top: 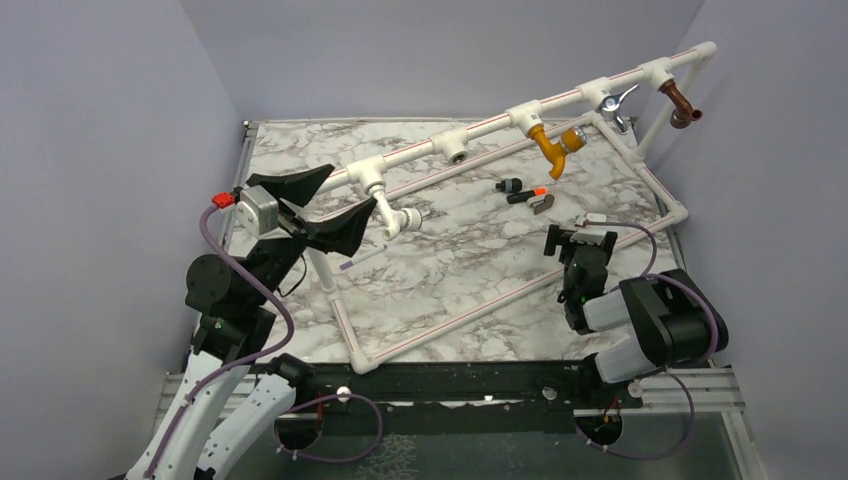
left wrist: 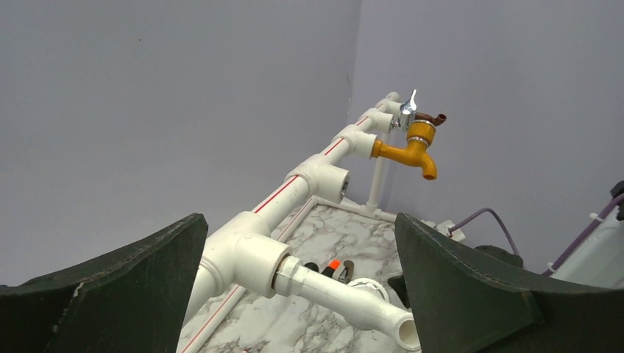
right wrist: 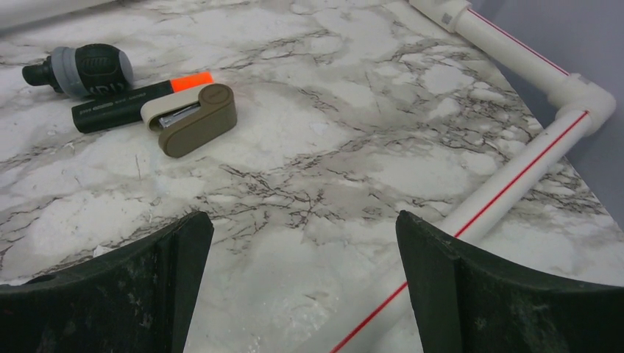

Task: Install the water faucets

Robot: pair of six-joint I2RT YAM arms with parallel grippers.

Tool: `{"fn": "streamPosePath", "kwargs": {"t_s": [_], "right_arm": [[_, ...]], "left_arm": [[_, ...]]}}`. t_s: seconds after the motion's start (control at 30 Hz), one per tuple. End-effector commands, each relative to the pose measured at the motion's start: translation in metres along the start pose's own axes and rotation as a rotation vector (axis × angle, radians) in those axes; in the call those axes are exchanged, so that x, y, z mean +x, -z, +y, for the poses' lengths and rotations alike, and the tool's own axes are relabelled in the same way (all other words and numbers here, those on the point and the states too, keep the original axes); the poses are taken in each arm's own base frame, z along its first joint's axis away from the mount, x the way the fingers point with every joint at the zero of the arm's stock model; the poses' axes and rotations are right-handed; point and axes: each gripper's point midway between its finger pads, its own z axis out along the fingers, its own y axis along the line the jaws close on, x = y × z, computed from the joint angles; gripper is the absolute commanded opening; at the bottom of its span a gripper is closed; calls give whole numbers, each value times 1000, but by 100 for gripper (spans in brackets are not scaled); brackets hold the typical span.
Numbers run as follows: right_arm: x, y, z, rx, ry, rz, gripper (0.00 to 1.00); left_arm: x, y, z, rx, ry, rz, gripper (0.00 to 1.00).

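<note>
A white faucet (top: 396, 216) sits screwed into the leftmost tee (top: 372, 181) of the white pipe frame. My left gripper (top: 350, 192) is open, with its jaws on either side of that tee and not touching it. In the left wrist view the white faucet (left wrist: 353, 298) juts from the tee (left wrist: 250, 257) between my fingers (left wrist: 132, 287). A yellow faucet (top: 556, 145), a chrome-levered one (top: 615, 103) and a brown one (top: 682, 105) hang on the top rail. A black-and-orange stick (top: 525, 192) lies loose on the table and shows in the right wrist view (right wrist: 140, 103). My right gripper (top: 582, 238) is open and empty, low over the table.
One tee socket (top: 457, 151) between the white and yellow faucets holds nothing. The frame's base pipes (right wrist: 515, 176) run along the marble table (top: 450, 260) close to my right gripper. Purple walls stand at the left, back and right.
</note>
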Motion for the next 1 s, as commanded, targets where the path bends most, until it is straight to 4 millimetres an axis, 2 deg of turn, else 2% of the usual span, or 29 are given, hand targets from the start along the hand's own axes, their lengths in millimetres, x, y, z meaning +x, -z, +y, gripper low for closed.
{"fn": "streamPosePath", "kwargs": {"t_s": [0.0, 0.1, 0.17, 0.2, 0.3, 0.4, 0.5, 0.77, 0.97], "right_arm": [[-28, -16, 17, -85, -21, -141, 100], [-12, -21, 23, -133, -20, -78, 100], [-16, -26, 23, -132, -10, -109, 100], [-8, -26, 26, -142, -11, -51, 100], [-14, -26, 18, -124, -16, -101, 100], [-7, -32, 21, -121, -27, -38, 100], [-12, -30, 17, -107, -34, -77, 100], [-9, -32, 17, -103, -38, -51, 100], [-8, -33, 18, -109, -38, -45, 100]], "left_arm": [[-9, 1, -11, 59, -7, -65, 99], [-2, 3, -14, 81, -4, -55, 99], [4, 5, -16, 90, 1, -52, 99], [8, 6, -17, 94, 0, -49, 99], [16, 11, -17, 95, -2, -47, 99], [13, 16, -20, 103, 3, -64, 99], [17, 21, -21, 101, 7, -72, 99], [17, 33, -22, 93, -5, -99, 99], [6, 41, -22, 82, -20, -143, 99]]}}
